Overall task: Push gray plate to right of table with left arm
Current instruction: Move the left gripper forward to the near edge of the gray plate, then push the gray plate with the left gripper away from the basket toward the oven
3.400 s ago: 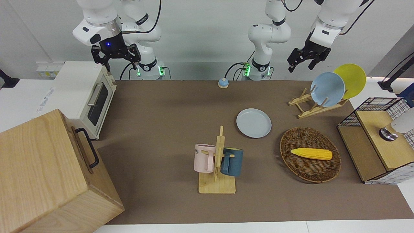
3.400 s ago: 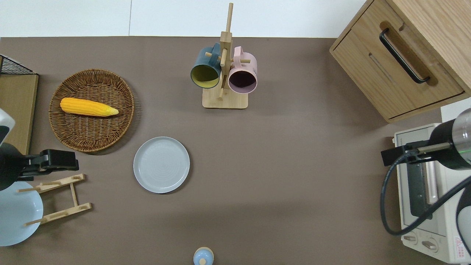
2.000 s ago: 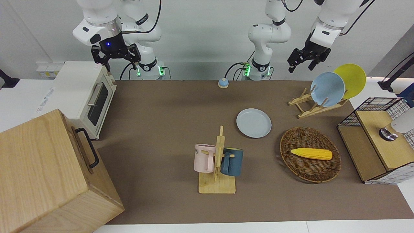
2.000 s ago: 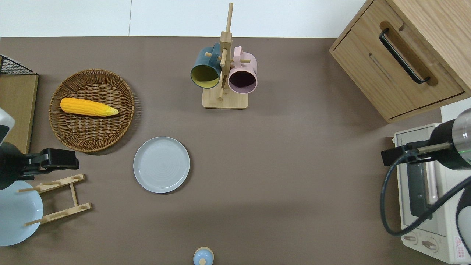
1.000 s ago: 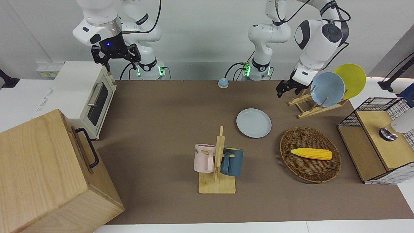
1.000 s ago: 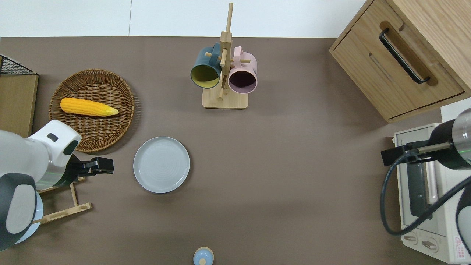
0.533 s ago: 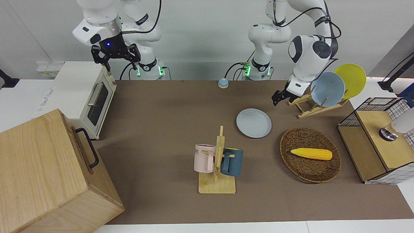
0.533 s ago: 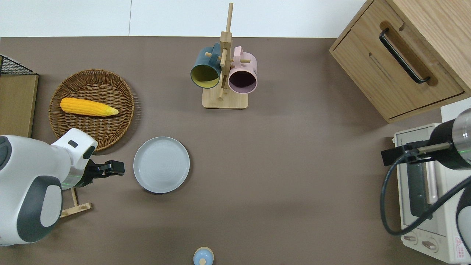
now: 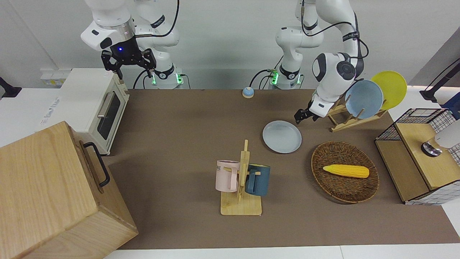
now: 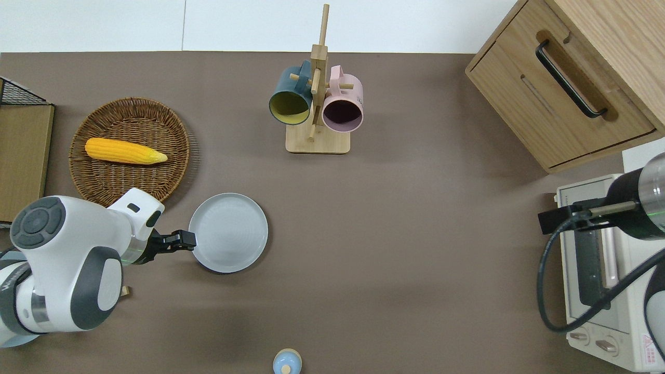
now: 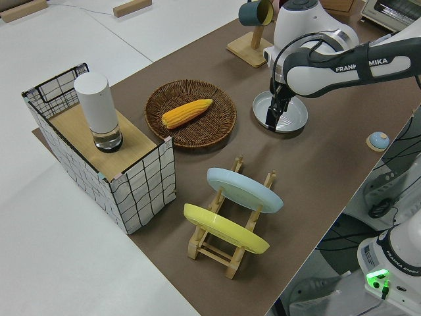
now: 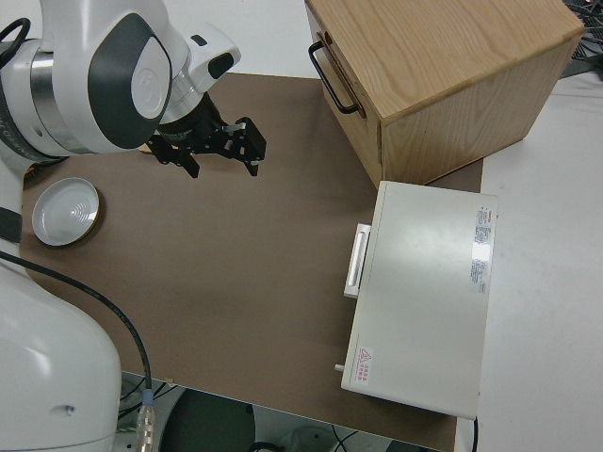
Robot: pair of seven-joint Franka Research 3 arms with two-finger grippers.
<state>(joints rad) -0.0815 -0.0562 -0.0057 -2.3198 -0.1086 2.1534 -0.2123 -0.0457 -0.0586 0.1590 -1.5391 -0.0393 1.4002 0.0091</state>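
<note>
The gray plate lies flat on the brown table, a little toward the left arm's end. My left gripper is open and empty. It is about a hand's width above the table, over the plate's rim on the side toward the left arm's end. The left side view shows its tip in front of that rim of the plate. They do not touch. My right gripper is open, empty and parked.
A wicker basket with a corn cob lies just farther from the robots than the left gripper. A dish rack with sky-blue and yellow plates stands beside the left arm. A mug rack, wooden cabinet and toaster oven are also there.
My left arm came almost straight down toward the gray plate's rim, its fingers closing. The plate and the right arm have not moved.
</note>
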